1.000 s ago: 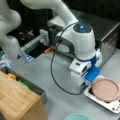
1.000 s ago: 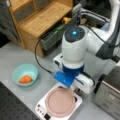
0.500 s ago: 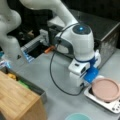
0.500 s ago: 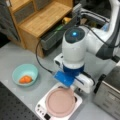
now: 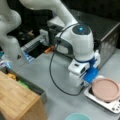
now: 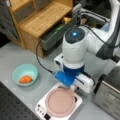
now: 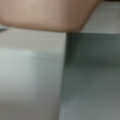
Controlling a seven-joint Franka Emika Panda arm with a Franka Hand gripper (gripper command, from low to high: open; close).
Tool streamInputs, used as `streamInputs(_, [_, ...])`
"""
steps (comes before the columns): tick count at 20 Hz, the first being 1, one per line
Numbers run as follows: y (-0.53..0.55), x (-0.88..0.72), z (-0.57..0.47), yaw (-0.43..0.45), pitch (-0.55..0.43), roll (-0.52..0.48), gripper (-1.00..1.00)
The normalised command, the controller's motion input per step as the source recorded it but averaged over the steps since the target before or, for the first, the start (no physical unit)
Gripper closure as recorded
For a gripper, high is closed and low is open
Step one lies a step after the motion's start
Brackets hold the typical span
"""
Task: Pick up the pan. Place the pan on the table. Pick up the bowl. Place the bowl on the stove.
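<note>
Gripper [image 6: 72,86] low at pan [image 6: 60,102] on stove [image 6: 41,107]; fingers hidden, grip state unclear.

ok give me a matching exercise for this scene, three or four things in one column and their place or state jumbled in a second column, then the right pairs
Things:
1. dusty-pink round pan
2. light teal round bowl
3. large steel toaster oven
4. robot gripper

Places or states:
A. on the grey table, holding something orange
B. low at the pan's edge, beside the stove
C. resting on the small white stove with the black top
D. standing behind the robot arm in a front view

Pairs: 1-C, 2-A, 3-D, 4-B
</note>
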Motion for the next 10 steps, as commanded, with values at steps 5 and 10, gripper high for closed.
streamInputs(5, [0.05,-0.07,-0.03,0.018,-0.026,-0.096,1.00])
streamInputs(10, [0.05,-0.06,-0.01,0.013,-0.016,-0.095,1.00])
